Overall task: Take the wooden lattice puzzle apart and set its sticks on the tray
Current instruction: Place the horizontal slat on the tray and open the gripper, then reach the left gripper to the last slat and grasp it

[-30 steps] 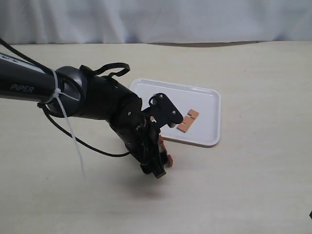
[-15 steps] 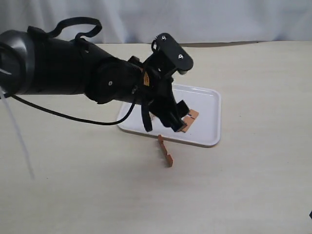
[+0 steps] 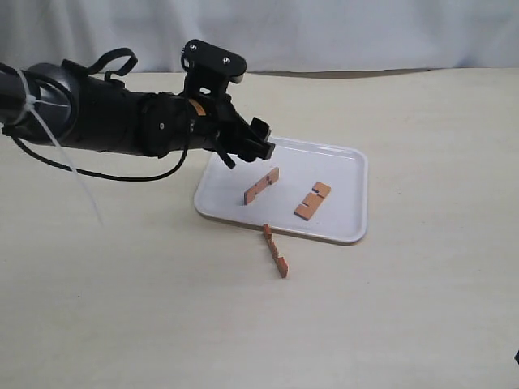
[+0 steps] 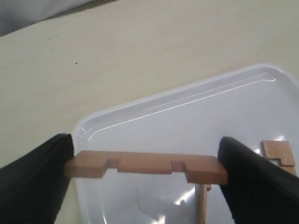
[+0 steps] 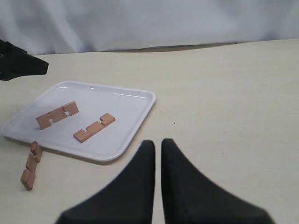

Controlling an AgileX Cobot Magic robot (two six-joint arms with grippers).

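Note:
No assembled lattice puzzle shows, only four separate sticks. One notched stick (image 3: 261, 185) stands on its edge on the white tray (image 3: 340, 174). A second stick (image 3: 312, 200) lies flat to its right. A third stick (image 3: 274, 251) rests on the table just in front of the tray. My left gripper (image 3: 247, 150) holds a fourth stick above the tray's back-left part. In the left wrist view the standing stick (image 4: 147, 165) sits on the tray (image 4: 187, 116) beneath the wide-apart fingers of the left gripper (image 4: 145, 142). My right gripper (image 5: 157, 142) is shut and empty, well away from the tray (image 5: 117, 102).
The beige table (image 3: 405, 308) extends to all sides of the tray. A white curtain (image 3: 324, 32) hangs along the back edge. The left arm (image 3: 89, 121) and its black cable stretch in from the left over the table.
The left gripper rose from the table in front of the tray, carried a stick over the tray and drew back to the upper left, still holding it.

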